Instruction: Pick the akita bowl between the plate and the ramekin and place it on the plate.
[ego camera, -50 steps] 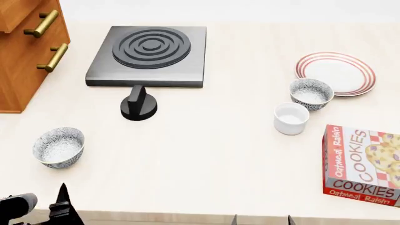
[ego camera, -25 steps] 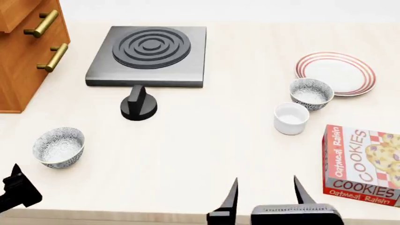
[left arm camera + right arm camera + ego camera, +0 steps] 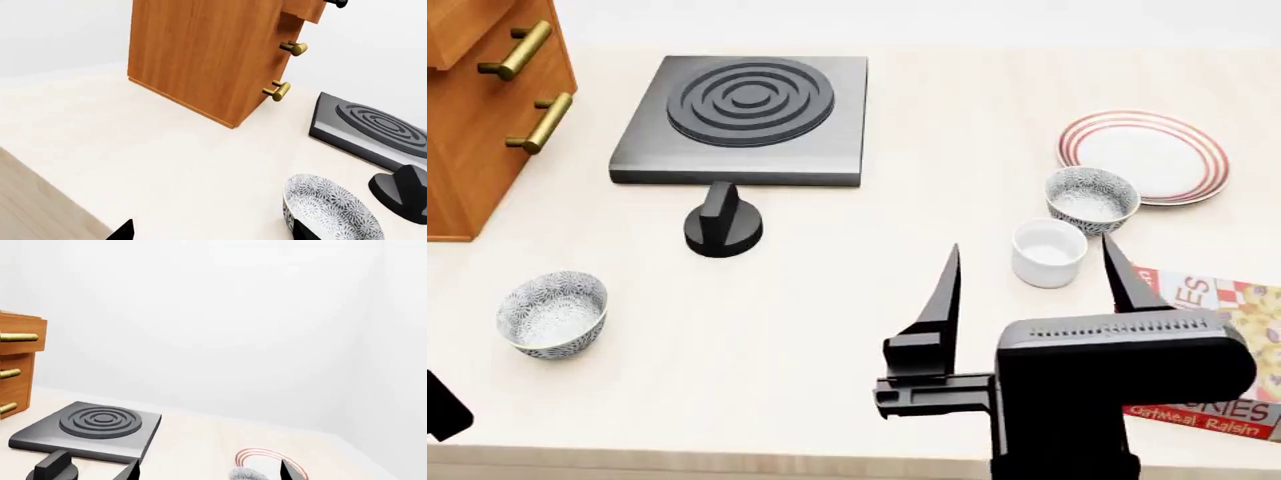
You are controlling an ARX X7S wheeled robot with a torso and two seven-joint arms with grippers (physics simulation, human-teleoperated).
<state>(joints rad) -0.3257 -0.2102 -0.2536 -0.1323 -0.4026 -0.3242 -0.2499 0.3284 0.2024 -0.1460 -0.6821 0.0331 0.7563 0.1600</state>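
Right claw (image 3: 1034, 275), open, has risen toward the ramekin (image 3: 1049, 252).

Readable text appears only on the cookie box (image 3: 1228, 330) at the right edge of the counter. Most of it is covered by the right arm. Visible: letters "ES" near the top and "Oatmeal Raisin" along the lower red edge.

A dark burner plate (image 3: 745, 118) with raised rings sits toward the tabletop's (image 3: 827, 310) far edge, a black knob (image 3: 722, 220) just in front of it. A wooden drawer cabinet (image 3: 487, 110) with brass handles fills the far left corner. A second speckled bowl (image 3: 553, 313) rests near the front left edge, and a cookie box (image 3: 1228, 330) lies at the right edge.
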